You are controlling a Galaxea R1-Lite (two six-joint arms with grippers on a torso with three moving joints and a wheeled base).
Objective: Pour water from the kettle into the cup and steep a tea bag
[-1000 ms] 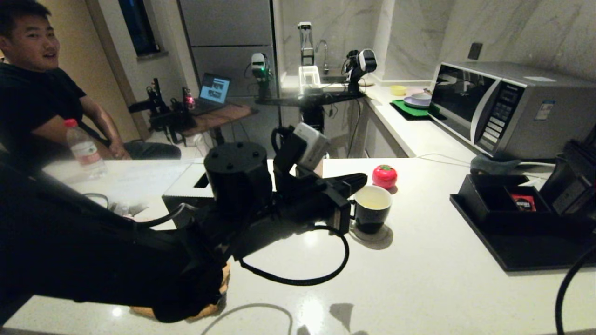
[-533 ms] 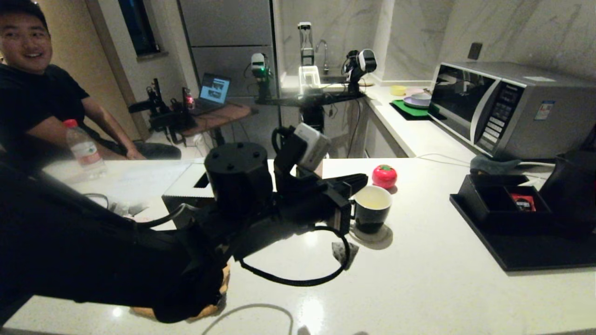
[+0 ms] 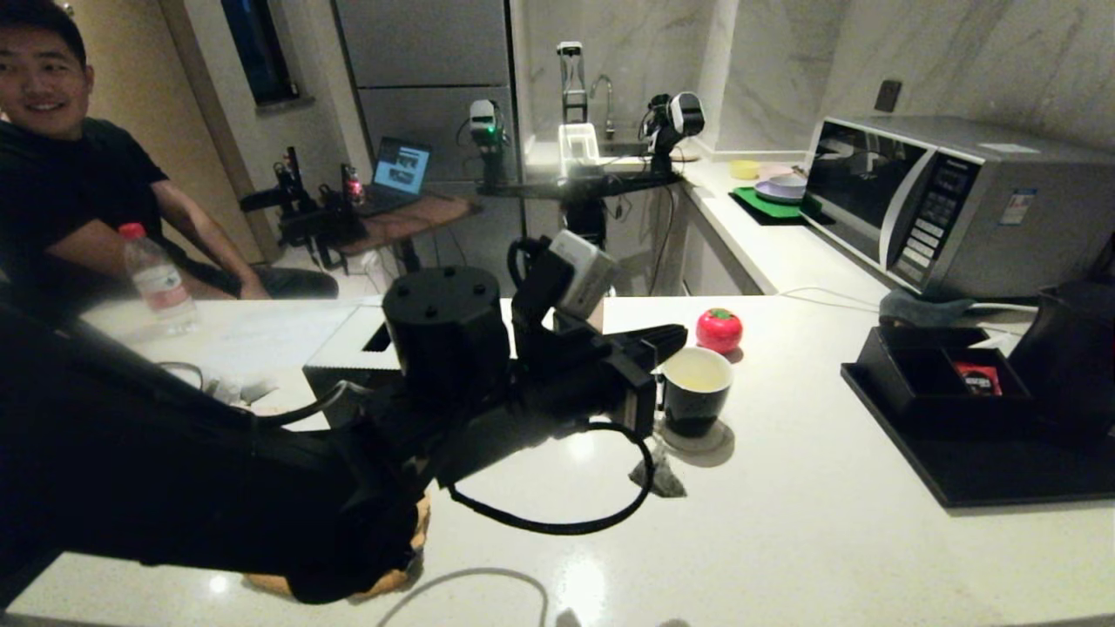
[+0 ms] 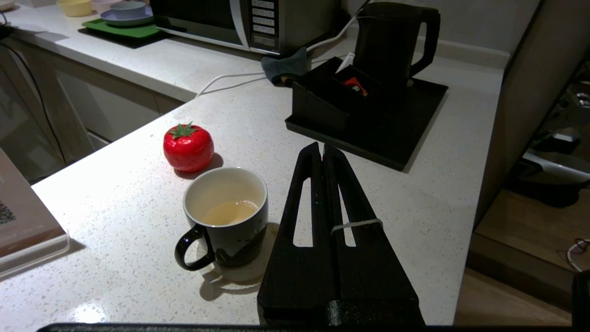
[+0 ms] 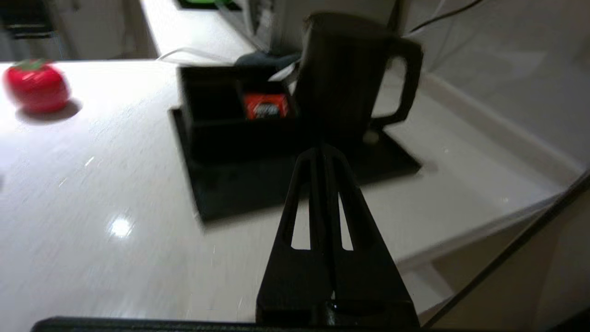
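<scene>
tea bag point(image 3: 659, 478) now hanging from left gripper beside cup point(image 3: 695, 390)

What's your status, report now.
Both grippers shut: left gripper holding tea bag string beside cup, right gripper empty facing kettle. Tea bag hanging above counter. Path unobstructed.

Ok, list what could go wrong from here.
1. The tea bag hangs above the counter, outside the cup, so it may never reach the water.
2. The shut left gripper sits close beside the cup; a sideways swing could tip it.
3. The arm's cable loop hangs by the tea bag and might drag it.
</scene>
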